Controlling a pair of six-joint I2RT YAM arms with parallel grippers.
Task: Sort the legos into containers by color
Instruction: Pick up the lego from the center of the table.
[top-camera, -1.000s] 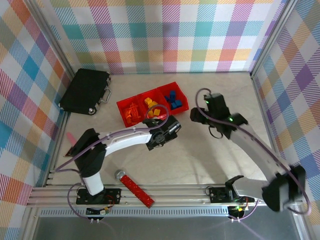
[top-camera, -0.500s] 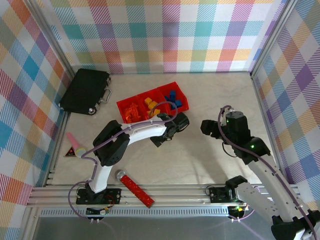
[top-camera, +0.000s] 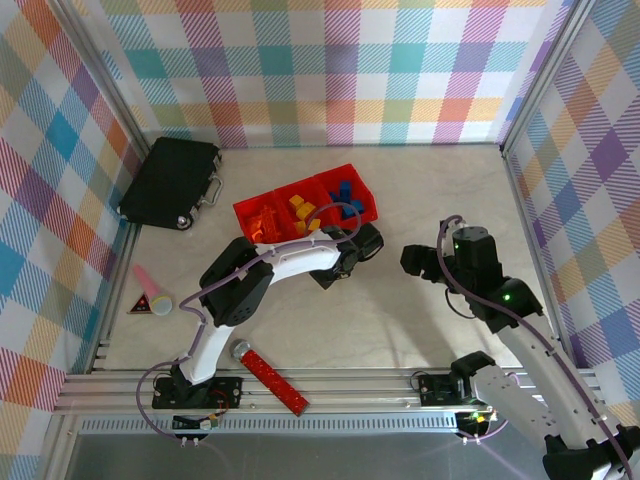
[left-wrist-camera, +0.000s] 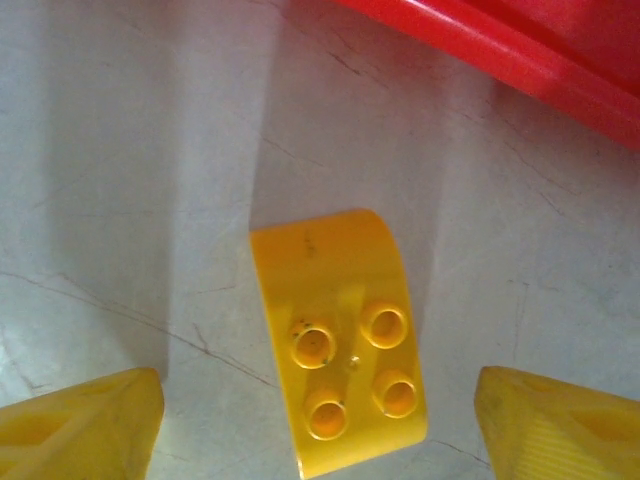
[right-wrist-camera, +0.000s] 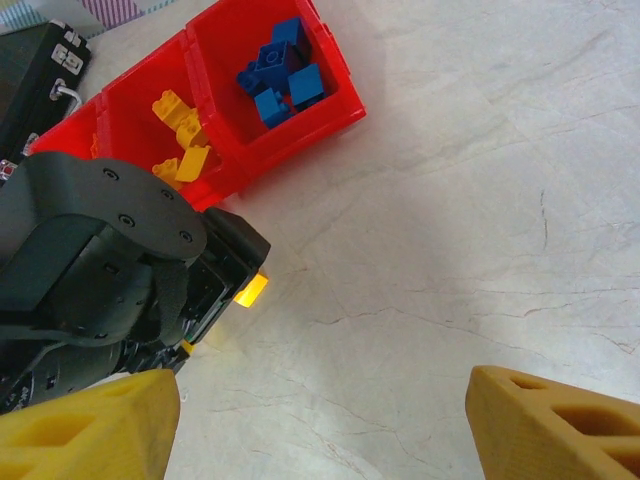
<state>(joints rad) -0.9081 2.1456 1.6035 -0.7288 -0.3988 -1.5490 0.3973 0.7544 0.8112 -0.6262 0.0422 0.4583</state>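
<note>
Well, one yellow lego (left-wrist-camera: 340, 345) lies flat on the pale, vein-marked table (left-wrist-camera: 120, 150), just in front of the red containers (top-camera: 305, 205). It is glossy plastic, with four round studs at one end and a smooth curved slope at the other, and the bins' red rim runs close past the sloped end. Those three bins are shiny, open-topped and joined in a row: blue bricks (right-wrist-camera: 280, 75) are heaped in the right one, yellow bricks (right-wrist-camera: 180, 135) in the middle, orange pieces (top-camera: 265, 225) in the left.

The left gripper (left-wrist-camera: 320, 430) hangs low over the loose brick, a blunt yellow fingertip on each side. Bare table shows between each tip and the plastic, so the jaws are parted and grip nothing. The right gripper (right-wrist-camera: 320, 430) stands apart to the right over bare table, its yellow fingers spread wide with nothing between them.

Right of the bins and toward the near rail the tabletop lies open. A black case (top-camera: 170, 180) sits at the far left by the wall, a red bar with a silver round end (top-camera: 270, 375) lies slantwise near the front rail, and checked walls (top-camera: 350, 70) close in three sides
</note>
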